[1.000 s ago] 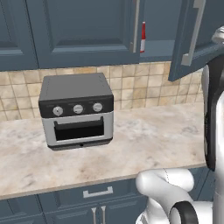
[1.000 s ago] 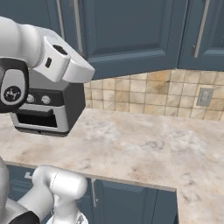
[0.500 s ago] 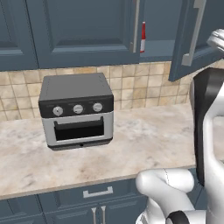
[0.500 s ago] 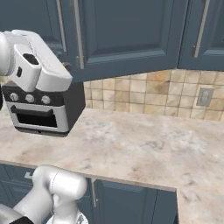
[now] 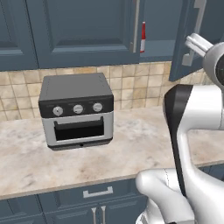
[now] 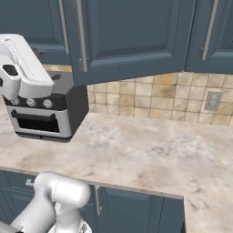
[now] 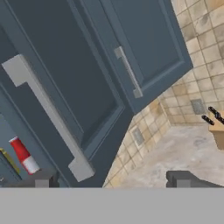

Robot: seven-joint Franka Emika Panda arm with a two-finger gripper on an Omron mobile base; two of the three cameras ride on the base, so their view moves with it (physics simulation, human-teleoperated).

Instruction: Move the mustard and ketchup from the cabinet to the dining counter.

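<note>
Up close, gripper (image 7: 113,178) tips spread wide with nothing between them, just beyond the open cabinet (image 7: 87,87) door's bar handle (image 7: 48,116), ketchup (image 7: 22,155) inside on the shelf at left, toaster oven (image 5: 76,110) on the counter (image 5: 131,144) below, far knife block (image 7: 217,127) right.

No text, brand or number can be read anywhere. The toaster oven (image 5: 77,111) carries three knobs (image 5: 78,109) with no legible markings, and the ketchup (image 5: 142,37) in the cabinet (image 5: 83,30) seems to be unlabelled, though it is too small to tell.
</note>
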